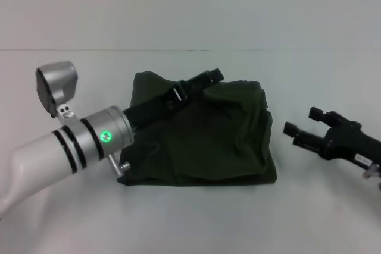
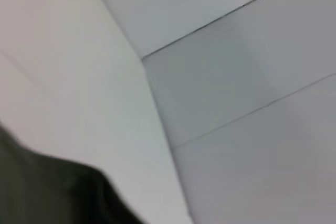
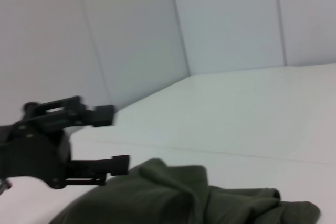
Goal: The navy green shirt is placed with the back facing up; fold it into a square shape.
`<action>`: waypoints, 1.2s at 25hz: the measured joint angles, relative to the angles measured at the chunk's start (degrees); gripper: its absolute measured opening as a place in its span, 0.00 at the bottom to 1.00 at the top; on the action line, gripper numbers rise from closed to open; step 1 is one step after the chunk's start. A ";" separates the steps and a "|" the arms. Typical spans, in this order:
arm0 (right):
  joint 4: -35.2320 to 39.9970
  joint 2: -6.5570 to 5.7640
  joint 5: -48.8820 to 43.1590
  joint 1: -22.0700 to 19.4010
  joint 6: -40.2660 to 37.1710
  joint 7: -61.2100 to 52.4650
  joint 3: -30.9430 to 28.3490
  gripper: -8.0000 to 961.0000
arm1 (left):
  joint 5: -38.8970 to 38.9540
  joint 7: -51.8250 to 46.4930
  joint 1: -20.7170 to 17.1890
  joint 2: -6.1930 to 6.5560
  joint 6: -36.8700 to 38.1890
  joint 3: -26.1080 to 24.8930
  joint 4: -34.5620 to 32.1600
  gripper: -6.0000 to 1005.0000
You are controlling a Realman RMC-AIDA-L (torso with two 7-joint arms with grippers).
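Your left gripper reaches over the shirt, jaws apart above its far edge. Your right gripper hovers beside it, jaws apart, empty. The shirt lies bunched mid-surface, its near-left corner in view below the left arm.

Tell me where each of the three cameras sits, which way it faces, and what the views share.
Head view: on the robot's head, looking down at the navy green shirt on the table; left gripper over the shirt, right gripper open beside it.
Left wrist view: faces the walls, shirt corner only; no arm shows.
Right wrist view: looks low across the shirt at the open left gripper.
Shared: the shirt in all three.
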State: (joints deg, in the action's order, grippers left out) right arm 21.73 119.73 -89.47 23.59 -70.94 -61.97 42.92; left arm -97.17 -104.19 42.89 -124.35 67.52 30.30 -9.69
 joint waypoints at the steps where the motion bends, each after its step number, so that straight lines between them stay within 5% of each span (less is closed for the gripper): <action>1: 0.10 -0.20 0.00 -0.18 -0.51 -1.73 -0.85 0.96 | 0.01 0.00 -0.34 0.09 1.79 0.11 -0.93 0.64; 8: 3.68 -3.38 -2.69 1.20 -7.30 -18.86 -1.04 0.96 | -0.63 1.51 -8.07 0.67 12.10 4.93 -14.68 0.93; 11: 10.05 -3.84 -8.11 3.58 -7.92 -27.12 0.75 0.96 | -0.74 5.01 -12.54 2.09 14.22 5.46 -17.54 0.93; 16: 19.60 -2.75 -20.97 9.67 -5.11 -36.48 1.89 0.96 | -0.97 14.54 -17.25 4.63 15.93 7.13 -17.69 0.93; 22: 23.54 0.10 -31.86 15.65 2.04 -38.25 5.79 0.96 | -1.22 27.26 -20.83 3.92 17.71 6.94 -17.50 0.93; 30: 23.20 0.52 -31.73 16.01 13.18 -37.90 21.38 0.96 | -0.83 29.77 -22.33 2.96 18.66 6.71 -17.47 0.93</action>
State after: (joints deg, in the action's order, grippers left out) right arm 44.93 120.25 -121.20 39.60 -57.76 -99.87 64.31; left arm -98.00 -74.42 20.55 -121.39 86.18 37.01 -27.16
